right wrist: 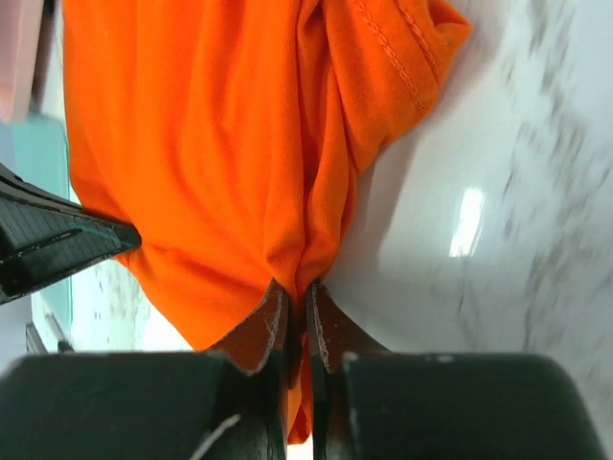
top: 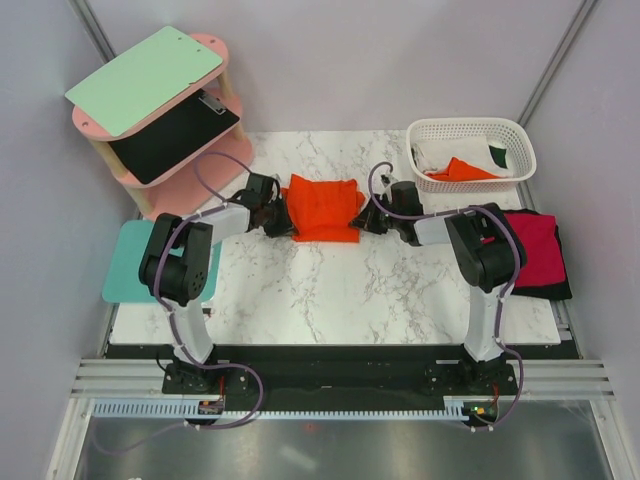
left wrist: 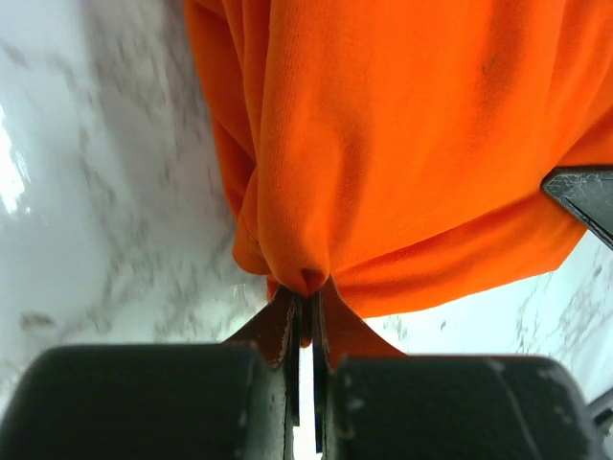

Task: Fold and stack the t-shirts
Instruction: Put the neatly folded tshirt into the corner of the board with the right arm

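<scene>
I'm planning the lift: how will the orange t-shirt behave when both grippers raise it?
Likely floppy: the orange t-shirt bunches into folds where the left gripper and right gripper pinch it. It would probably sag between them. Seems light: thin knit cloth.

A white counter (top: 330, 290) with grey marble lines fills the middle of the room. Plain pale grey walls (top: 400, 60) stand around it, with a thin metal pole (top: 100, 30) going up in each far corner. At the far left is a pink shelf (top: 215, 45) with two levels: a light green board (top: 145, 78) lies on top and a black board (top: 175, 138) below. A teal mat (top: 122, 262) hangs over the left edge. A white basket (top: 470, 125) sits at the far right. Light shines in a bright spot (right wrist: 469, 222) on the counter. Silver rails (top: 120, 378) run along the near edge, with a grey metal sheet (top: 400, 450) beyond them.
</scene>
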Robot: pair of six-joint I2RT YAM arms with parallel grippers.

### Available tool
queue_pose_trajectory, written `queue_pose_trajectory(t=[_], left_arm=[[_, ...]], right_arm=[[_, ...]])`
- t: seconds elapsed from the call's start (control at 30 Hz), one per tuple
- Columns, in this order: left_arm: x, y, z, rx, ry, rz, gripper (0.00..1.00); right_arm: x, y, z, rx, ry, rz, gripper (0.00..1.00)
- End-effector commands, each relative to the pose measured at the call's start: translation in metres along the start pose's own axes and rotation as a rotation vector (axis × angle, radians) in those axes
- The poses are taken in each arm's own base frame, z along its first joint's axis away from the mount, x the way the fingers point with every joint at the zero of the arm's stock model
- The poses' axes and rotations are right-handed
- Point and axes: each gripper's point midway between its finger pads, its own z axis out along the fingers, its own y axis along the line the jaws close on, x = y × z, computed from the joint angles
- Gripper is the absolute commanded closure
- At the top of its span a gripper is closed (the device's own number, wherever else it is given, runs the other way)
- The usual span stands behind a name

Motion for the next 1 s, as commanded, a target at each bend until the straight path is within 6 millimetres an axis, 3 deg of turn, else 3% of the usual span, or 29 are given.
queue_pose_trajectory(t=[0.0, 0.1, 0.2, 0.23, 0.27, 0.3, 0.33, 0.37, 0.4, 0.43, 0.5, 0.63, 0.67, 0.73, 0.77, 0.83, 0.87, 0.9, 0.93, 0.97], left_arm=[[0.076, 0.037, -0.015, -0.114, 0.176, -0.061, 0.98], [0.095, 0.035, -0.026, -0.106, 0.197, -0.052, 0.98], [0.103, 0.029, -0.037, -0.079, 0.216, -0.034, 0.89], [0.102, 0.027, -0.040, -0.077, 0.211, -0.026, 0.87], [0.097, 0.023, -0.046, -0.072, 0.189, -0.014, 0.64], [0.097, 0.022, -0.050, -0.077, 0.190, -0.010, 0.51], [0.090, 0.019, -0.054, -0.079, 0.171, -0.004, 0.42], [0.081, 0.017, -0.060, -0.092, 0.137, 0.005, 0.26], [0.078, 0.018, -0.064, -0.104, 0.128, 0.010, 0.21], [0.071, 0.015, -0.069, -0.111, 0.116, 0.021, 0.16], [0.062, 0.015, -0.074, -0.137, 0.092, 0.036, 0.14], [0.044, 0.013, -0.085, -0.175, 0.049, 0.060, 0.13], [0.041, 0.012, -0.087, -0.176, 0.040, 0.063, 0.13], [0.033, 0.007, -0.095, -0.171, 0.008, 0.070, 0.13], [0.031, 0.006, -0.098, -0.172, -0.005, 0.075, 0.13], [0.024, 0.002, -0.105, -0.164, -0.037, 0.081, 0.13], [0.022, 0.000, -0.107, -0.163, -0.045, 0.084, 0.13], [0.020, -0.001, -0.108, -0.160, -0.050, 0.088, 0.13], [0.017, -0.004, -0.110, -0.152, -0.060, 0.091, 0.13], [0.016, -0.006, -0.110, -0.144, -0.058, 0.093, 0.13]], right_arm=[[0.044, -0.009, -0.030, 0.069, 0.114, -0.017, 0.93], [0.067, -0.011, -0.044, 0.105, 0.158, -0.044, 0.91], [0.078, -0.011, -0.056, 0.114, 0.166, -0.055, 0.86], [0.071, -0.004, -0.061, 0.110, 0.137, -0.067, 0.81], [0.069, -0.001, -0.064, 0.110, 0.127, -0.079, 0.75], [0.064, 0.002, -0.068, 0.113, 0.111, -0.092, 0.68], [0.051, 0.010, -0.073, 0.120, 0.069, -0.118, 0.50], [0.042, 0.014, -0.076, 0.130, 0.058, -0.150, 0.42], [0.034, 0.016, -0.079, 0.139, 0.041, -0.170, 0.27], [0.021, 0.020, -0.084, 0.158, 0.002, -0.192, 0.20], [0.004, 0.030, -0.090, 0.171, -0.029, -0.240, 0.02], [-0.023, 0.036, -0.106, 0.239, -0.074, -0.311, 0.02], [-0.036, 0.031, -0.112, 0.300, -0.114, -0.325, 0.02], [-0.037, 0.018, -0.122, 0.392, -0.093, -0.367, 0.02], [-0.054, 0.010, -0.132, 0.485, -0.138, -0.378, 0.02], [-0.054, -0.008, -0.147, 0.612, -0.102, -0.399, 0.02], [-0.064, -0.009, -0.154, 0.669, -0.119, -0.404, 0.02], [-0.075, -0.024, -0.170, 0.804, -0.151, -0.412, 0.02], [-0.066, -0.042, -0.181, 0.915, -0.092, -0.412, 0.02], [-0.076, -0.045, -0.189, 0.989, -0.105, -0.415, 0.02]])
